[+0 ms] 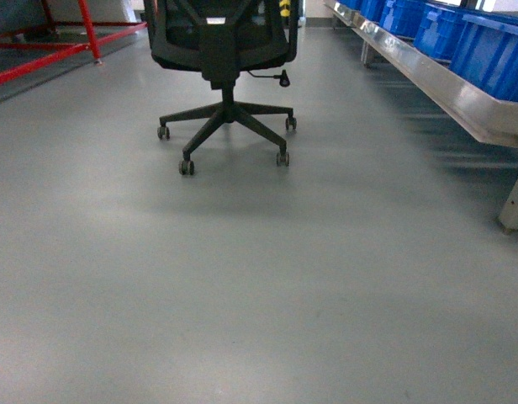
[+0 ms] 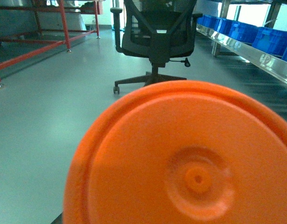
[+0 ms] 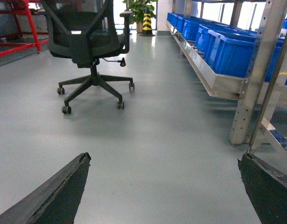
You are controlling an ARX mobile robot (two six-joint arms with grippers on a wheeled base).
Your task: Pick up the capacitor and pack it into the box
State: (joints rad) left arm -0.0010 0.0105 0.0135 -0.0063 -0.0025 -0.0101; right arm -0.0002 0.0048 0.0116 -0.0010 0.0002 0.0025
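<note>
From the head camera there is only smooth grey floor (image 1: 242, 286), a black mesh-backed office chair (image 1: 221, 50) on a five-star castor base, a red tube frame (image 1: 66, 42) at upper left and a steel shelf (image 1: 444, 84) carrying glossy blue plastic bins (image 1: 486, 50) along the right. Neither arm shows in that view.

The left wrist camera gives something the others lack: a big orange plastic disc (image 2: 185, 158), round, with a raised rim and a small moulded hub at its centre, filling the lower part of the picture and hiding most of the left fingers, which are partly closed, most likely gripping the disc. Behind it stand the same chair (image 2: 155, 28), the red frame (image 2: 45, 28) and the bins (image 2: 269, 39).

The right wrist camera shows the right gripper (image 3: 167, 191) with its two dark, rough-edged rubbery fingertips (image 3: 59, 191) spread wide apart at the bottom corners, nothing between them but floor. It also shows the shelf's upright steel posts (image 3: 255, 74), a yellow-and-black striped bollard (image 3: 146, 23) and a green potted plant (image 3: 140, 7) far back.

Neither the pink box nor any capacitor shows in any view.
</note>
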